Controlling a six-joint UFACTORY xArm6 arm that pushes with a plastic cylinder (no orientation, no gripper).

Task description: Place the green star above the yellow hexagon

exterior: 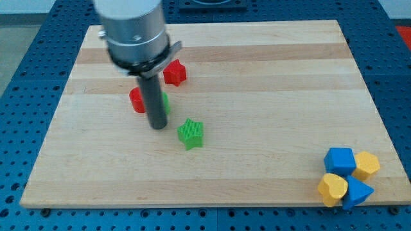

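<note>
With no fingers to open or close, my tip [157,127] is standing just at ten o'clock of the green star [191,133], which is lying far from the yellow hexagon [367,165] at four o'clock, so an off-centre push is risking spinning it aside.

The pale wooden desk [257,77] carries a green star [191,133] left of centre, a red star [174,72] farther back, a red block [137,100] and a green one [165,102], mostly hidden. Near right: blue cube [339,160], yellow hexagon [367,165], yellow heart [332,188], and another blue block [358,192].
</note>
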